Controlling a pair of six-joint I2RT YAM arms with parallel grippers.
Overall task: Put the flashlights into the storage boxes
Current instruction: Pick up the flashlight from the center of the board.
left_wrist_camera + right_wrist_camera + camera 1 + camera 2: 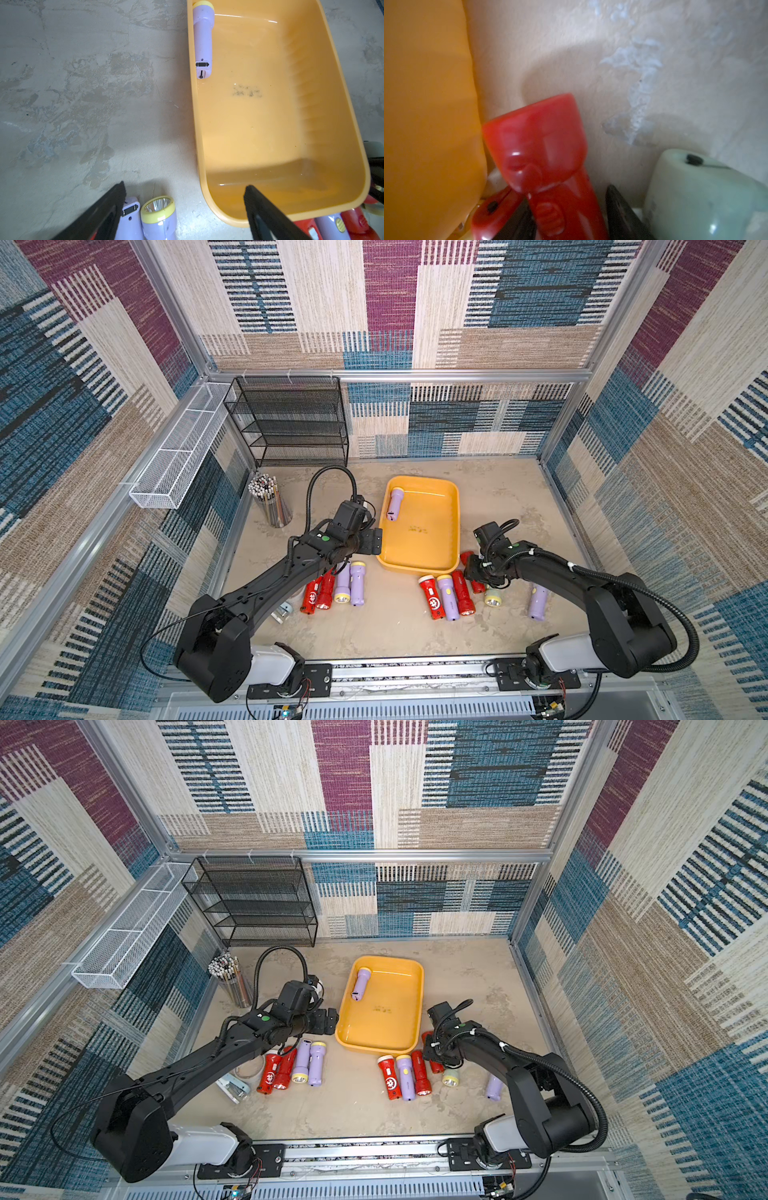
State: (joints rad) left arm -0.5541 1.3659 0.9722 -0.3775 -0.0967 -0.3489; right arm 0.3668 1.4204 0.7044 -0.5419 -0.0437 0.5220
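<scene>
1. Far-left corner of the desk [390, 635]: one cup of pencils [270, 506], no part of the task.
2. The left hand [185, 185] is spread wide and empty. It hangs just beside the left wall of the yellow tray [424, 547]. Judgement: it is clear of the tray and directly over its next candidates.
3. Below it lie four flashlights [343, 583], two red and two lilac, side by side on their sides. Lying flat, each offers its body for a cross grip.
4. The yellow tray sits mid-desk. One lilac flashlight [395, 504] lies inside along the left wall, leaving most of the floor free.
5. Just beside the tray's near wall is a row of three [449, 597]: red, lilac, red.
6. The right hand [569, 193] is low at the tray's near-right corner. Its fingers stand either side of the narrow body of a red flashlight [537, 133]. Whether they already pinch it, I cannot tell. Judgement: the body is a better hold than the flared head.
7. Just beside that is one pale green flashlight [493, 597]. A lone lilac flashlight [537, 601] lies apart, toward the right edge.
8. Count: five red, five lilac, one green; ten on the desk, one in the tray.
</scene>
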